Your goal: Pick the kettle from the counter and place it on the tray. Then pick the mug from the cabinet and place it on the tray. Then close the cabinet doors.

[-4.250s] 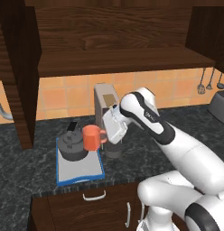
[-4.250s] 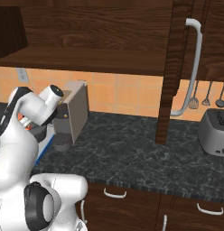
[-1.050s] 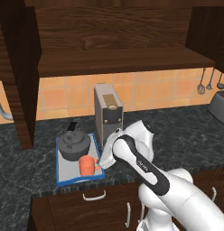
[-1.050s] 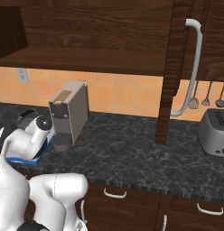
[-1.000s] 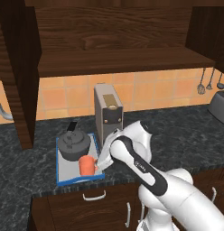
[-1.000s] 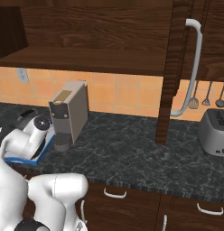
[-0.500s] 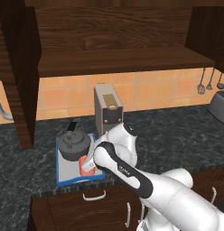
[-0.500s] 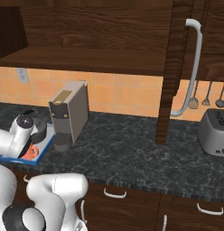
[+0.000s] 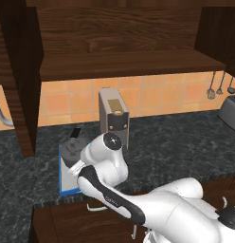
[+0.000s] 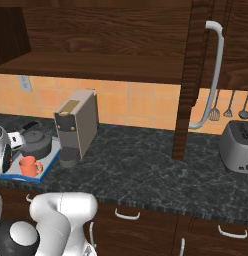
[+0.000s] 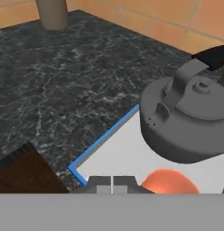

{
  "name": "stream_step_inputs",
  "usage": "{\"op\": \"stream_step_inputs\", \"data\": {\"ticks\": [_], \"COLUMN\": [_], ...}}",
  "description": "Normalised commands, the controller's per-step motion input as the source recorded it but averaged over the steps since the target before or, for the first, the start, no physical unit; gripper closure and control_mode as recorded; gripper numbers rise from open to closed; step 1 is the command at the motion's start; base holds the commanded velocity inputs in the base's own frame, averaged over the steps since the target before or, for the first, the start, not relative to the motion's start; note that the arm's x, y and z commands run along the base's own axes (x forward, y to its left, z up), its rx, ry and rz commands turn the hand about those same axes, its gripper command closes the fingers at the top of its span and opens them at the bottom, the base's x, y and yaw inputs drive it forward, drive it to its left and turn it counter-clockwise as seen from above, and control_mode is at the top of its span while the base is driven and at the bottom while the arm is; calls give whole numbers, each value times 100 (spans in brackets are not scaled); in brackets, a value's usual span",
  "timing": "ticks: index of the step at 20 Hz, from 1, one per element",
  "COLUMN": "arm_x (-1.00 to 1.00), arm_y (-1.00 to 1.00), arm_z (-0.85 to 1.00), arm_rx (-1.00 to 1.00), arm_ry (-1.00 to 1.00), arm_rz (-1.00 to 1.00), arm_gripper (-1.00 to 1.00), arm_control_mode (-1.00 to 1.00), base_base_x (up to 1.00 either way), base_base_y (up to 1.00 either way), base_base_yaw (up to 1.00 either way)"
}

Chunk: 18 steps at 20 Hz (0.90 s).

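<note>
The dark grey kettle (image 11: 190, 122) (image 10: 36, 142) and the orange-red mug (image 10: 30, 165) (image 11: 170, 182) both stand on the blue-rimmed tray (image 11: 116, 153) (image 10: 23, 176), mug in front of kettle. In the hand view my gripper (image 11: 112, 184) is shut with nothing in it, low over the tray's near corner and just left of the mug. My arm bends over the tray (image 9: 66, 184) in the left base view, with the kettle (image 9: 72, 149) behind it. The cabinet (image 9: 129, 61) stands open, with its left door (image 9: 17, 71) and right door (image 10: 198, 75) swung out.
A tall beige-grey coffee machine (image 9: 113, 116) (image 10: 76, 125) stands right of the tray. A toaster (image 10: 238, 145) sits at the far right of the dark speckled counter (image 10: 146, 170). Utensils (image 10: 228, 107) hang on the tiled wall. The right door carries a long silver handle (image 10: 214, 75).
The jaws have shut empty beside the mug, which stays on the tray. My arm has swung left and down, and now crosses in front of the tray.
</note>
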Motion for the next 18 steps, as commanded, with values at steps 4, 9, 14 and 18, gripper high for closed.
{"op": "stream_step_inputs", "data": {"ticks": [4,9,14,18], "arm_x": [-5,-3,-11,-17], "arm_y": [41,56,51,52], "arm_z": [42,6,52,51], "arm_rx": [-11,-8,-5,-10], "arm_ry": [-16,-41,-41,-13], "arm_rz": [-8,-9,-7,-20], "arm_gripper": [100,100,100,100], "arm_control_mode": [-100,-100,-100,-100], "base_base_x": [0,0,0,0], "base_base_y": [0,0,0,0], "base_base_yaw": [0,0,0,0]}}
